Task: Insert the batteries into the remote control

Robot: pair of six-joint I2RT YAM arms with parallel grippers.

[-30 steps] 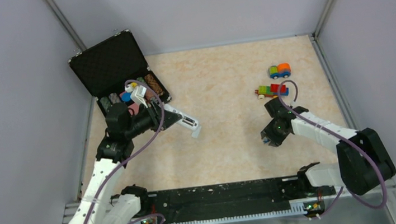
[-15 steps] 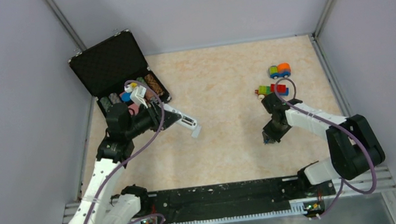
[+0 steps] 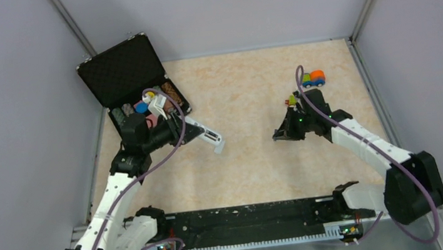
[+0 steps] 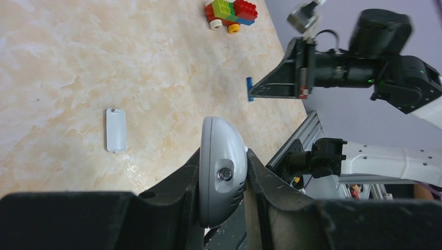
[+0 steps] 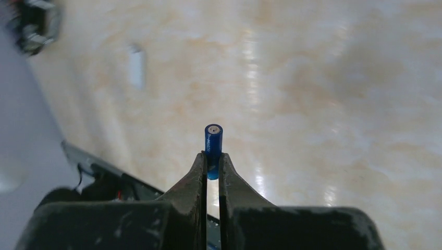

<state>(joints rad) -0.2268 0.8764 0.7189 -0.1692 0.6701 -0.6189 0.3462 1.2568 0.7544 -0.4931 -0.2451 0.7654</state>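
While your right pincer [image 5: 212, 158] is clamped on the blue battery [image 5: 213, 138], that battery sticks out past the fingertips with its round end towards the wrist camera. It is held above the table [image 3: 256, 171], a little right of centre. Your left pincer [image 4: 223, 159] is closed tight on the remote control [image 4: 221, 151], one finger on either side. The white handset juts out towards the right, above the table left of centre. The two pincers face each other and are well apart. On the table near the remote's tip lies a small white flat piece [image 4: 115, 129] with rounded corners. At the far right, a toy block car [image 4: 229, 11] sits just beside the right arm's wrist, and an orange, blue and green toy car [image 3: 312, 79] sits farther back. A black case [image 3: 128, 73] stands open at the far left corner, with coloured items inside
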